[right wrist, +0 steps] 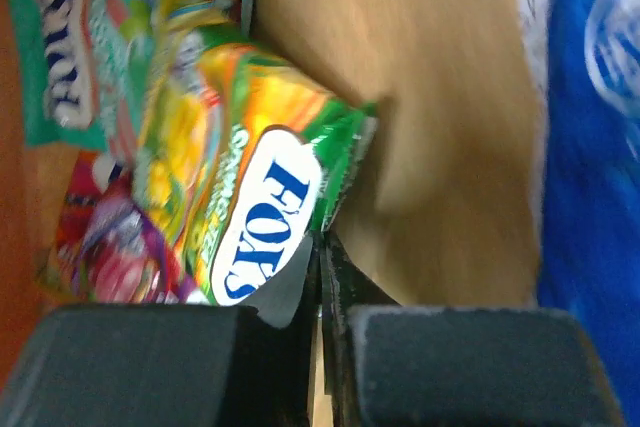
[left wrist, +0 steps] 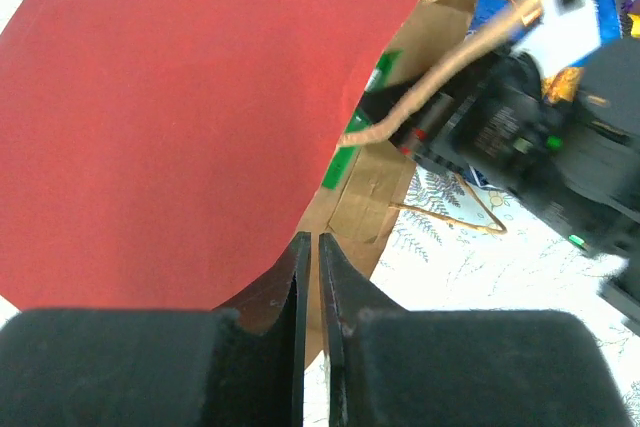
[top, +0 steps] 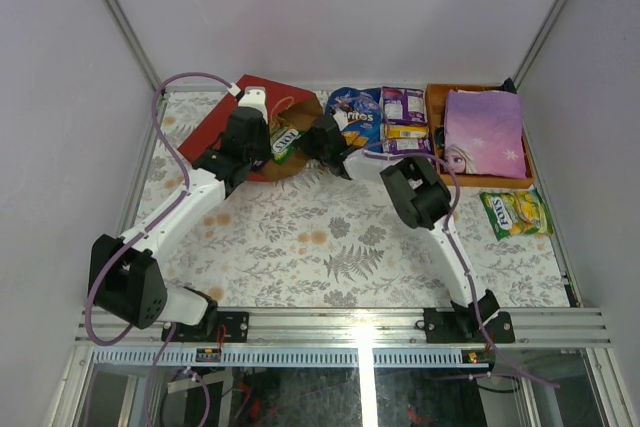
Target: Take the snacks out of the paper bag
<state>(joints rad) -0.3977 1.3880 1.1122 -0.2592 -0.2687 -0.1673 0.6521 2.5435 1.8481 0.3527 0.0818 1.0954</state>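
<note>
- At the far left of the patterned table (top: 330,247): paper bag (top: 215,127), red outside, brown inside, lying on its side, mouth turned to the right.
- Right at that mouth: left gripper (left wrist: 311,267), jaws all but together, pinching the bag's red rim.
- Just inside the opening, against the brown lining: green-and-yellow Fox's packet (right wrist: 250,197); beside it, deeper in, a teal packet (right wrist: 60,57) and a purple-pink packet (right wrist: 105,247).
- At the lower corner of that Fox's packet: right gripper (right wrist: 320,257), clamped tight on the corner.
- Right of the paper bag, out on the table: blue Doritos bag (top: 355,117), then a purple packet (top: 403,104) with a yellow packet (top: 406,131) just in front of it.
- Further right: orange tray (top: 433,117), holding a lilac princess-print item (top: 485,132).
- At the far right, near the table's edge: a second Fox's packet (top: 515,213), yellow-green, lying flat, well apart from the paper bag.
</note>
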